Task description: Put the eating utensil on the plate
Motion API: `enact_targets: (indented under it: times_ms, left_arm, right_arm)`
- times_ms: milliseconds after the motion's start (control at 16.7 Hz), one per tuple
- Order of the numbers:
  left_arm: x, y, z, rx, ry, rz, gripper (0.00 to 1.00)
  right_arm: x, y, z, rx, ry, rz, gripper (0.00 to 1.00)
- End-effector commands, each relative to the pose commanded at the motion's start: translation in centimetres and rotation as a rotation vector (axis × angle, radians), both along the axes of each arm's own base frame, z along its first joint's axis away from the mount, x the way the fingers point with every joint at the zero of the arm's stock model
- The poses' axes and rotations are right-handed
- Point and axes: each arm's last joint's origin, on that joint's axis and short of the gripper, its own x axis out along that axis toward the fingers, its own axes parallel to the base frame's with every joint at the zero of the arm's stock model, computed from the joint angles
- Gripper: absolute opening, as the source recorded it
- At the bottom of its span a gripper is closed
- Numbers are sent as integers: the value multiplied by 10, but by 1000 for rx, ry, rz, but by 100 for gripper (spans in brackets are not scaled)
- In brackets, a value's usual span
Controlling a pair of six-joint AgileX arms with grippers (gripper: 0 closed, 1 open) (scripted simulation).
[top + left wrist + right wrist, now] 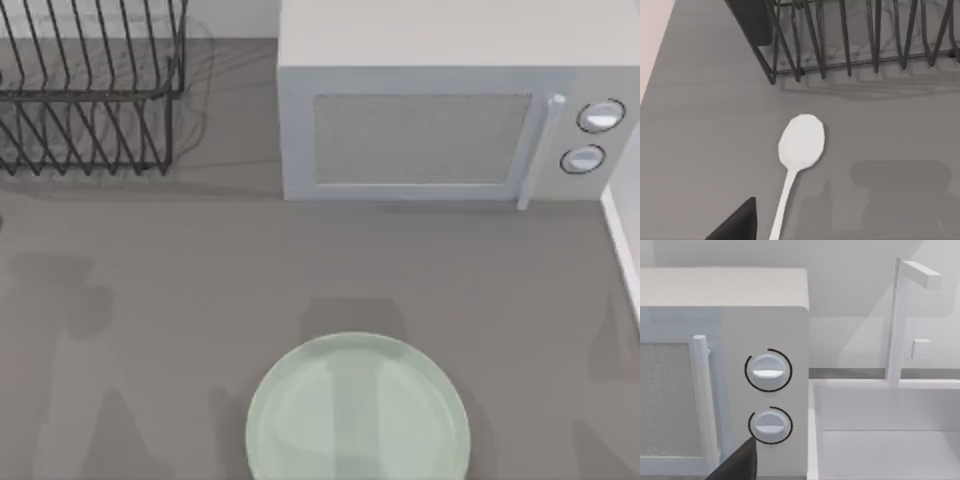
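Observation:
The eating utensil (801, 142), a white spoon, lies flat on the grey table in the left wrist view. Its broad rounded end points toward a black wire rack (855, 35), and its slim handle runs back toward the camera. A dark part of my left gripper (737, 222) shows close beside the handle's near end, apart from it. The plate (358, 410), round and pale mint green, sits at the front middle of the table in the top view with nothing on it. A dark part of my right gripper (737, 462) hangs in front of the microwave's knobs.
A black wire dish rack (90, 85) stands at the back left. A white microwave (450, 100) with its door shut fills the back middle and right. A white sink (885, 430) with a tap (900, 320) adjoins the microwave at the table's right edge.

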Motion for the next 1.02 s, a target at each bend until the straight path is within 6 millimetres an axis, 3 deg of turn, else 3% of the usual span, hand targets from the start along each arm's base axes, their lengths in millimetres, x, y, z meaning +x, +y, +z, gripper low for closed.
enact_targets:
  times_ms: [240,600,840,1020]
  left_arm:
    - [62,22,8,34,384,-18,100]
    - [145,67,-13,17,808,-82,100]
    - [180,92,-37,-12,974,-126,100]
    - [192,101,-46,-23,1024,-143,100]
  right_arm:
    - [0,0,0,0,0,0,100]
    - [0,0,0,0,0,0,100]
    - [0,0,0,0,0,0,100]
    - [0,0,0,0,0,0,100]
